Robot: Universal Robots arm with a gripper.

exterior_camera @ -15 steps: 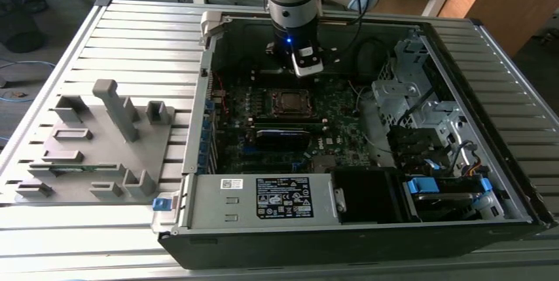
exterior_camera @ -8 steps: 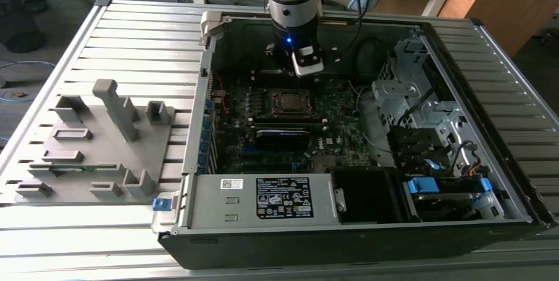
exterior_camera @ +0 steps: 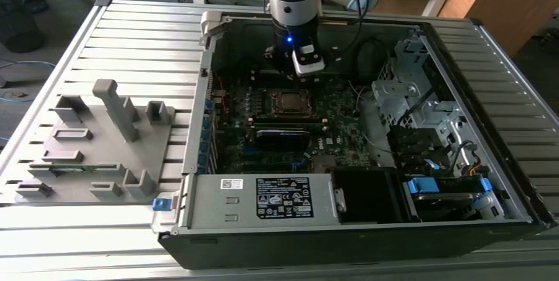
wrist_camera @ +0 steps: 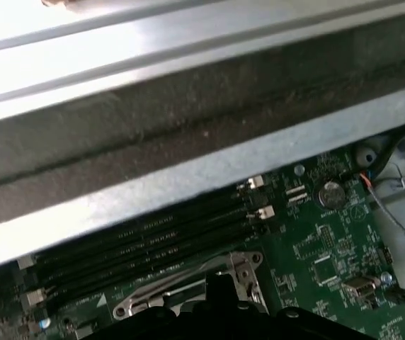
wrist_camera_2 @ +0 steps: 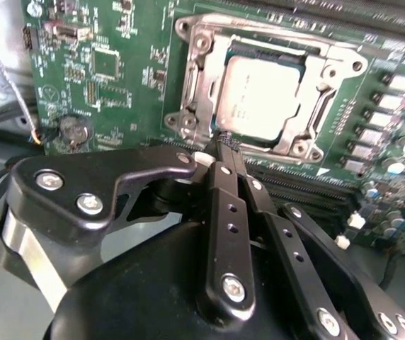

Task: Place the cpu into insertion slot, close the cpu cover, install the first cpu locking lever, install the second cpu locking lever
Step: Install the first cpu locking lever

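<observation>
The cpu [wrist_camera_2: 263, 95], a dull silver square, lies flat in the insertion slot [wrist_camera_2: 197, 44] on the green motherboard. Around it lies the cpu cover [wrist_camera_2: 328, 69], a silver frame down flat with the chip showing through its window. My gripper [wrist_camera_2: 222, 145] is shut, its black fingers [wrist_camera_2: 220, 205] pressed together, with the tips at the socket's edge by one corner. I cannot tell whether they touch a locking lever. In the exterior view the gripper [exterior_camera: 302, 71] hangs just behind the cpu [exterior_camera: 287, 101]. The first wrist view shows the gripper [wrist_camera: 220, 283] tip against the socket frame [wrist_camera: 156, 301].
The open computer case [exterior_camera: 489, 45] walls in the board on all sides. Black memory slots [wrist_camera: 139, 248] run beside the socket, and a coin battery [wrist_camera_2: 71, 131] sits nearby. A power supply [exterior_camera: 262, 196] and drive cage [exterior_camera: 419, 111] fill the case's front and the exterior view's right. A grey fixture tray [exterior_camera: 88, 156] lies outside.
</observation>
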